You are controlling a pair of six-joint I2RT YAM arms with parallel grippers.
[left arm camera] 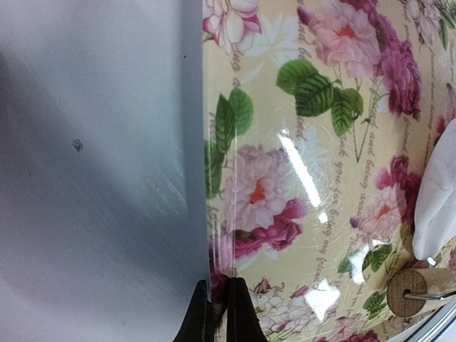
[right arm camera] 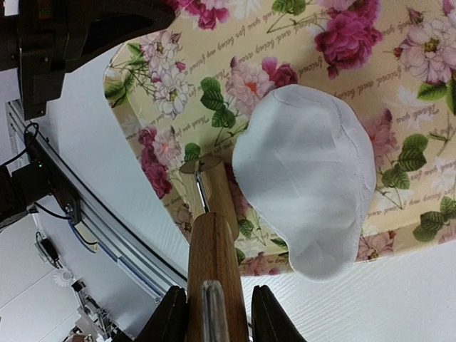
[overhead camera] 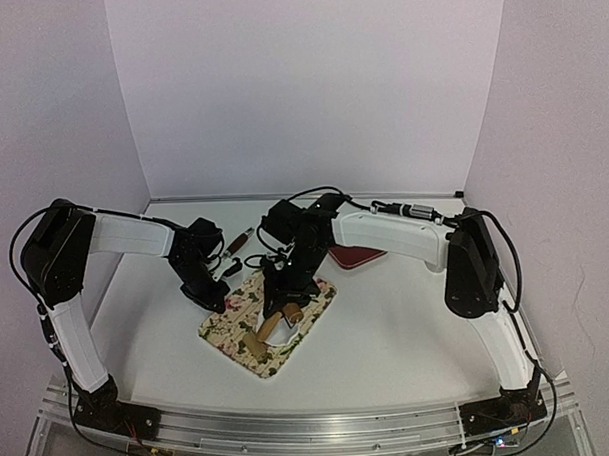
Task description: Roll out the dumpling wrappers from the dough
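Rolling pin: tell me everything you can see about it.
The rolling pin is plain light-brown wood: a short, thick barrel joined by a metal rod to a slimmer handle. It lies slanted across the near edge of the floral mat, its side against the edge of the flattened white dough. The right gripper clamps the handle between its two fingers.

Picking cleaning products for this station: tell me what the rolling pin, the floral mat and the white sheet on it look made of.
Rolling pin: wood, smooth and unpainted, by its brown grain.
Floral mat: likely plastic or laminate, glossy, given the bright glare streaks.
White sheet: seemingly soft dough, matte, with creases and an uneven edge.
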